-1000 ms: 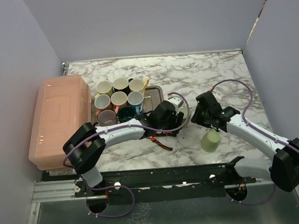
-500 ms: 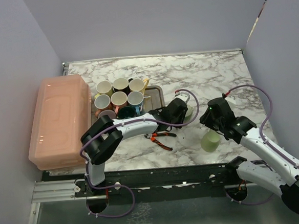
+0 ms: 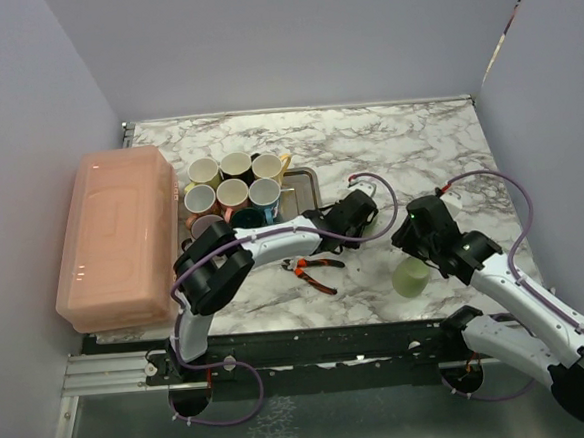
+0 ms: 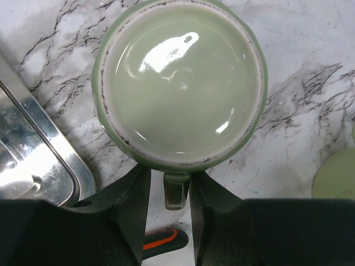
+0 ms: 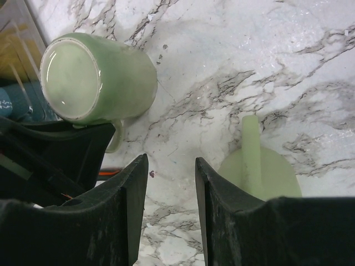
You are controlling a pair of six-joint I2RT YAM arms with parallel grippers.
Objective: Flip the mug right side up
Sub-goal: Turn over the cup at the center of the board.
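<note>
- Step in hand: the grasp, by the look of it. The mug is not yet lifted or turned.
- The pale green glazed ceramic mug (image 4: 180, 83) stands upside down on the white-and-grey marble tabletop (image 3: 407, 141). Its base and foot ring face up and its mouth is on the marble.
- The mug sits just beside the corner of the shiny metal tray (image 4: 33, 166), not on it.
- The mug's small loop handle (image 4: 176, 191) points at the left gripper (image 4: 170, 185) and sits between its two black fingers.
- The left jaws stand narrow around the handle. One finger looks to be against it and a thin gap shows on the other side, so a firm pinch cannot be told.
- The right gripper (image 5: 171, 160) has its fingers apart with nothing between them. It hovers over bare marble and touches neither cup.
- A second pale green cup (image 5: 258, 172) stands near the mug on the right arm's side, apart from it.
- Orange-handled pliers (image 3: 314, 269) lie on the marble beside the left arm and have no part in this.
- Next move, as a judgement: get a firm pinch on the handle, lift the mug clear of the table, roll the wrist about half a turn so the mouth faces up, then set the mug down on its base.
- What it calls for: enough height for the rim to clear the marble during the roll.
- Risk: the handle is a thin hold, so the mug may swing or slip. The open right gripper could steady the body.
- The tray edge and the second cup are close, so the swing must stay tight.
</note>
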